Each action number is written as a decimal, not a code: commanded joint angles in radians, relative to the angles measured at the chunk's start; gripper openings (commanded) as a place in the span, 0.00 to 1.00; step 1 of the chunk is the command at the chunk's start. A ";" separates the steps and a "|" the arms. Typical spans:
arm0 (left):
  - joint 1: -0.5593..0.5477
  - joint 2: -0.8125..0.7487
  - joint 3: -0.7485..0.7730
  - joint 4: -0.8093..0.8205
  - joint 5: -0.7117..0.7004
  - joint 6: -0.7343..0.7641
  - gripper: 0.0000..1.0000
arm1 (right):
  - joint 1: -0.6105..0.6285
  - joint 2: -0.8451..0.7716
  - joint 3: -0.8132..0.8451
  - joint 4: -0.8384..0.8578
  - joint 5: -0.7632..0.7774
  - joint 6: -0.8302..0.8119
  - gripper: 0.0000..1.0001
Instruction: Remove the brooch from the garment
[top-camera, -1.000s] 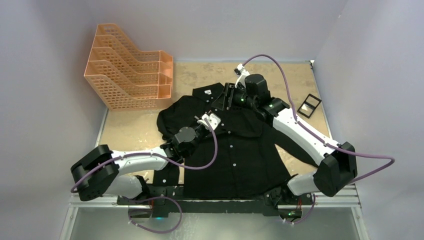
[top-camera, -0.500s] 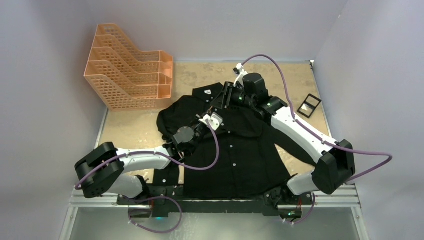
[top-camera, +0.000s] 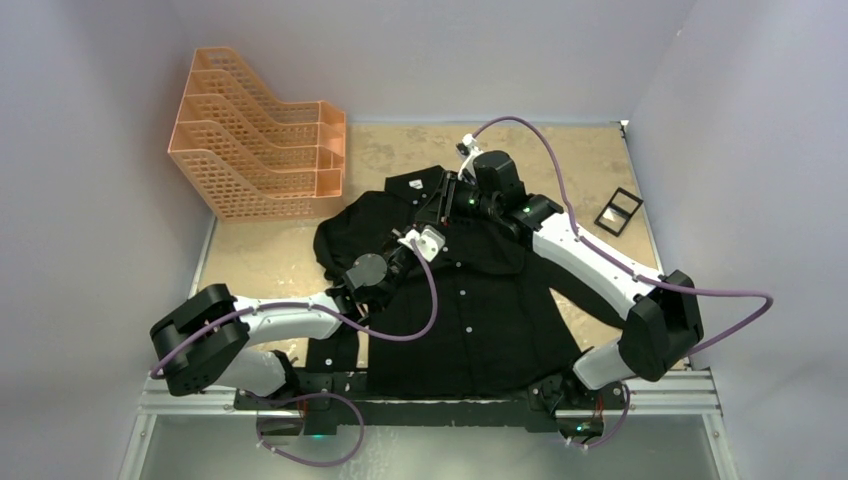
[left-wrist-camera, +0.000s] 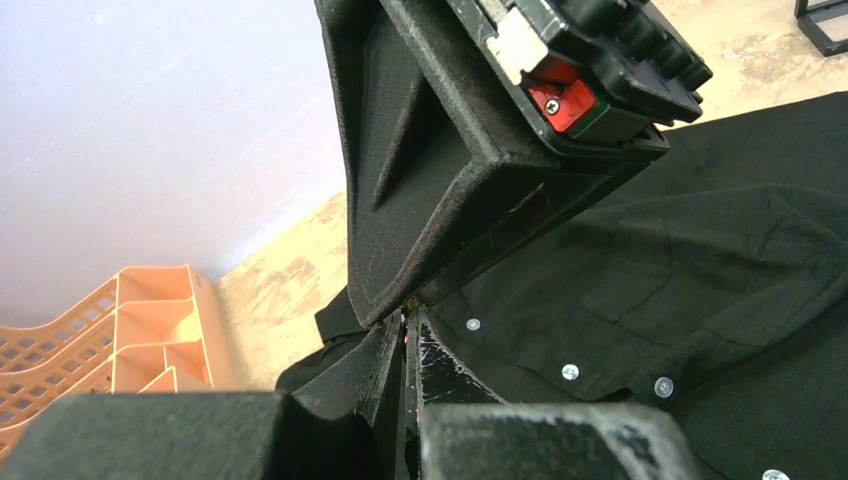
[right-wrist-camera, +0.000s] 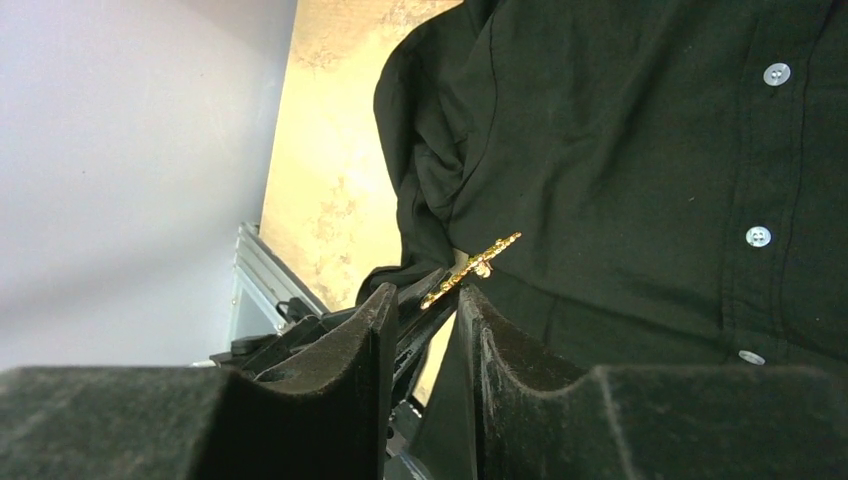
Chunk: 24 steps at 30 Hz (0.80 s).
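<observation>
I am logging the left end effector (left-wrist-camera: 405, 330) pinching the brooch (right-wrist-camera: 472, 266) over the garment (top-camera: 480, 300), the right end effector (right-wrist-camera: 425, 298), narrowly parted, crowding it, and an orange rack (top-camera: 265, 150) and a black frame (top-camera: 619, 211) sitting well apart on the desk (top-camera: 260, 262).

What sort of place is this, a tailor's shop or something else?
Most likely a robot test booth: two robot arms bolted to a table, plain walls closing it in, and a black shirt and orange file rack set out like props.

Orange file rack (top-camera: 262, 145) left — black frame (top-camera: 619, 211) right
</observation>
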 joint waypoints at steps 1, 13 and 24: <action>-0.004 0.003 0.003 0.062 0.007 -0.021 0.00 | 0.007 0.004 0.042 -0.009 -0.005 0.028 0.30; -0.044 0.042 0.000 0.159 -0.103 0.032 0.00 | 0.011 0.026 0.030 -0.014 0.029 0.135 0.17; -0.140 0.150 -0.003 0.354 -0.253 0.271 0.00 | 0.015 0.064 0.060 -0.030 0.027 0.177 0.21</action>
